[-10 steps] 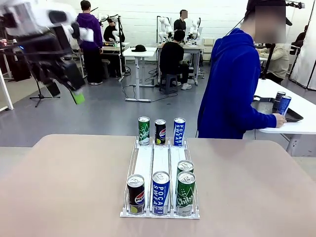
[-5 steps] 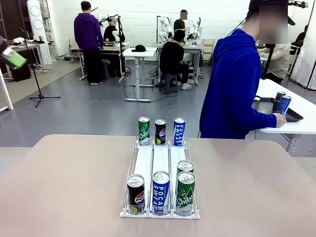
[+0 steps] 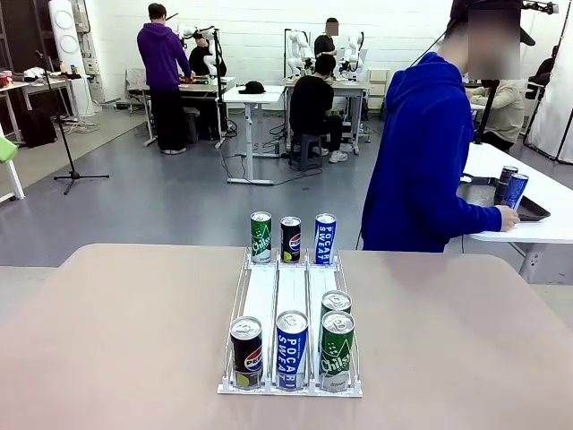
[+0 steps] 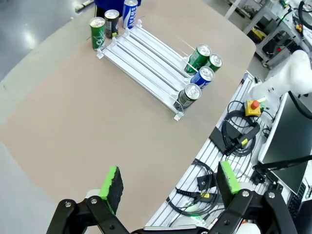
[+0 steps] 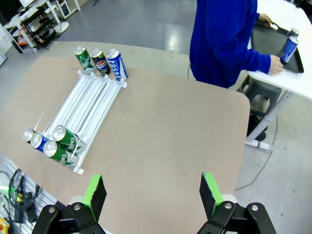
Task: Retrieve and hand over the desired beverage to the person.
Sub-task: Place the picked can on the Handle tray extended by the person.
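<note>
beige table (image 3: 116, 340) broad and bare around the can rack (image 3: 291, 300); both grippers' jaws spread.

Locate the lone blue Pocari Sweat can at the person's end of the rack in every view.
Front view: blue Pocari Sweat can, rightmost of the far three.
Left wrist view: top edge, beside the black can.
Right wrist view: upper left, nearest the person.
Shared landmark: the white rack.

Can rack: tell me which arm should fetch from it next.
Probably either. Left gripper and right gripper both hover open and empty, high above the table; the can rack sits centred between them.
</note>
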Tool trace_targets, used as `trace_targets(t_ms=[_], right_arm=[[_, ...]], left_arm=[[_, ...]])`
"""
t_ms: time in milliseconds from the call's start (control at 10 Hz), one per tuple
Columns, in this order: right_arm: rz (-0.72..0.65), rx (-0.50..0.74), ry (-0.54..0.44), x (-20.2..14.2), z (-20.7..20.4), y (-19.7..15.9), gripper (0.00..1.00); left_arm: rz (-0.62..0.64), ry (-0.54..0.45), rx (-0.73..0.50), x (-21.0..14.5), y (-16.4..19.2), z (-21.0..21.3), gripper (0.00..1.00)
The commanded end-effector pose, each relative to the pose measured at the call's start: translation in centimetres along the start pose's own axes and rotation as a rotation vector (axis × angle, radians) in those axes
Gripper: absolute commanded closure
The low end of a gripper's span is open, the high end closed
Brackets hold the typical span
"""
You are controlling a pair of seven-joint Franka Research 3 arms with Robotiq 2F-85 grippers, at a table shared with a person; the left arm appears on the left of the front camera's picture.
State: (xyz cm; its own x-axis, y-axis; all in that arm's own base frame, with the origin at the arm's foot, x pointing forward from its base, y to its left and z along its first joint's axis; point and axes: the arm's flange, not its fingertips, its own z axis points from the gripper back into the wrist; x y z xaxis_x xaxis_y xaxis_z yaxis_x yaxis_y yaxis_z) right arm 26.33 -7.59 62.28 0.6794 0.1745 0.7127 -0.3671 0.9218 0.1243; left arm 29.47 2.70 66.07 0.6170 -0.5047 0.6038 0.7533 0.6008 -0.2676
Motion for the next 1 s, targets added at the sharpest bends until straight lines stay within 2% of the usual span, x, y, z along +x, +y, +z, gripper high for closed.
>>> trace_targets(t_ms=[0,100,200,900], right_arm=[[0.005,0.005,-0.014,-0.1,-0.51,0.02,0.0],[0.005,0.005,-0.014,-0.1,-0.51,0.02,0.0],[0.005,0.005,-0.014,-0.1,-0.51,0.02,0.0],[0.005,0.005,-0.014,-0.1,-0.51,0.02,0.0]], left_arm=[[-0.048,-0.047,0.02,-0.55,-0.78,-0.38,0.0],[-0.059,-0.059,0.031,-0.48,-1.03,-0.63,0.0],[-0.016,-0.009,0.007,-0.23,-0.54,0.15,0.0],[-0.016,-0.009,0.007,-0.23,-0.54,0.15,0.0]])
